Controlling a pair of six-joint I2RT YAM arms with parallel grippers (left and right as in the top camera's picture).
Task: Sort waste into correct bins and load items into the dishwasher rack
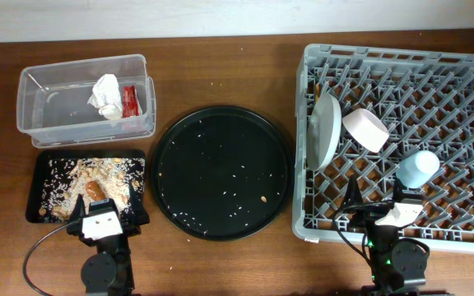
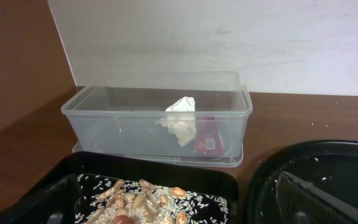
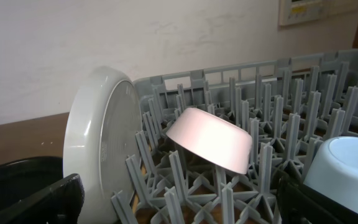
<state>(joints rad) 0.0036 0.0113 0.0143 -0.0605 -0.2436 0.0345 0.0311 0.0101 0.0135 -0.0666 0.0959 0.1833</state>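
Observation:
The clear tub (image 1: 56, 111) at the back left holds the crumpled white napkin (image 1: 105, 93) and the red wrapper (image 1: 129, 100). The black rectangular tray (image 1: 39, 160) holds rice scraps (image 1: 72, 177) and the orange food piece (image 1: 95, 190). The grey rack (image 1: 385, 53) at the right holds the white dish (image 1: 325, 130) on edge, the white bowl (image 1: 365, 129) upside down and the light-blue cup (image 1: 418, 168). I cannot make out the chopsticks. My left gripper (image 1: 105, 215) is open and empty over the tray's front edge. My right gripper (image 1: 377, 205) is open and empty over the rack's front edge.
A large round black tray (image 1: 220, 148) with a few stray rice grains lies between the bins and the rack. The left wrist view shows the tub (image 2: 123, 124), the napkin (image 2: 180, 118) and the rice (image 2: 166, 199). The right wrist view shows the dish (image 3: 101, 143), the bowl (image 3: 210, 140) and the cup (image 3: 347, 165).

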